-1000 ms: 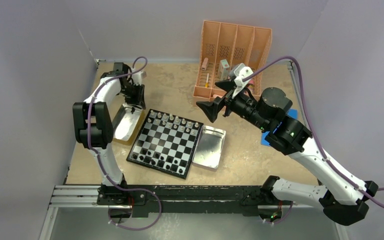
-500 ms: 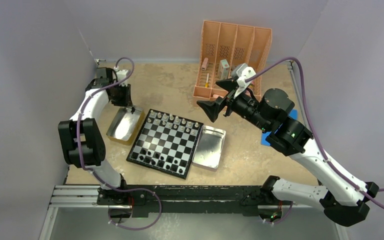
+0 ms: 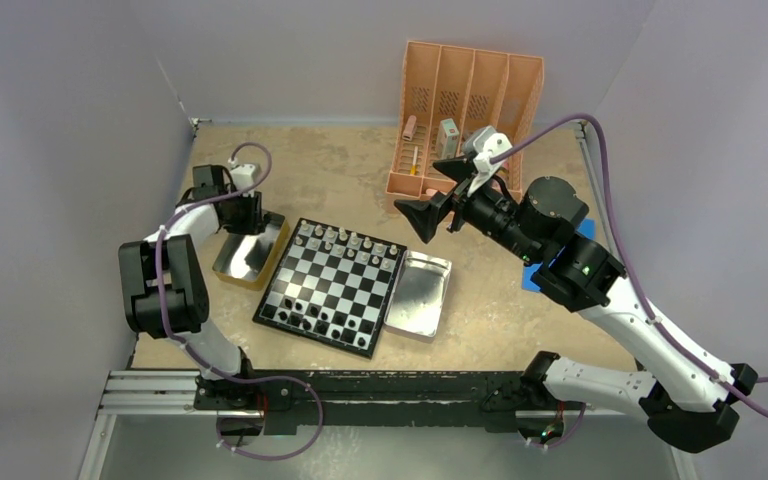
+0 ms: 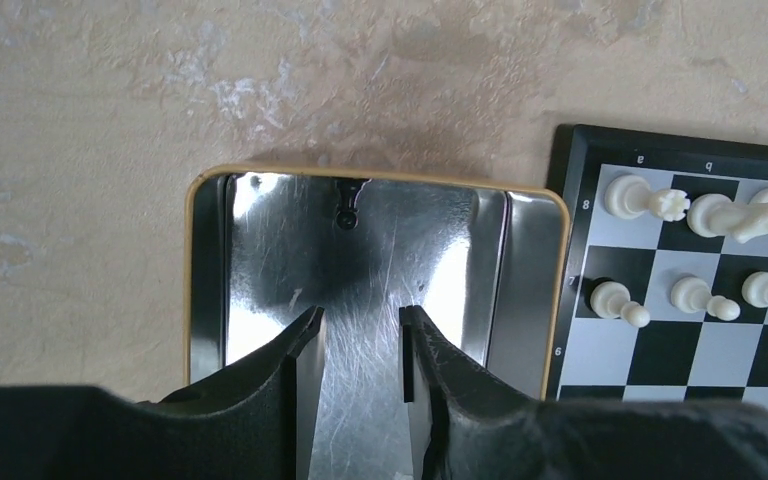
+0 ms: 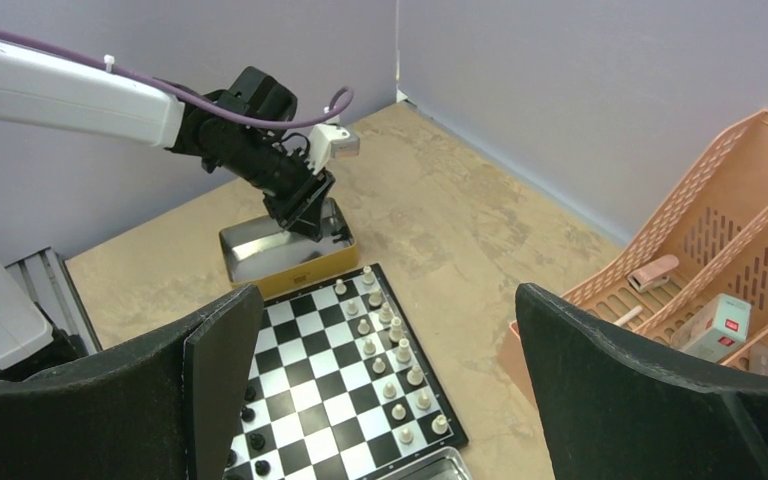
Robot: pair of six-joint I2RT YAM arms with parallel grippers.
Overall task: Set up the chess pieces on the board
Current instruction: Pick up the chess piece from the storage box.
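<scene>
Top view: black-and-silver checkered board (image 3: 331, 287) lies between gold-rimmed metal tin (image 3: 247, 256) and plain silver tray (image 3: 419, 294). Left wrist: left gripper (image 4: 360, 315), narrowly parted, empty, above tin; white chess pieces (image 4: 645, 197) on board. Right wrist: right gripper (image 5: 385, 300) spread wide, empty.

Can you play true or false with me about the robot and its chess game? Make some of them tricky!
1. The left pincer hangs over the shiny tin beside the board. True.
2. The left pincer is holding a chess piece. False: there is nothing between its fingers.
3. The right pincer is squeezed shut. False: it is wide open, up in the air.
4. The white pieces stand at the far end of the board and the black pieces at the near end. True.
5. The orange rack sits on top of the board. False: it stands farther back on the table, apart from the board.
</scene>
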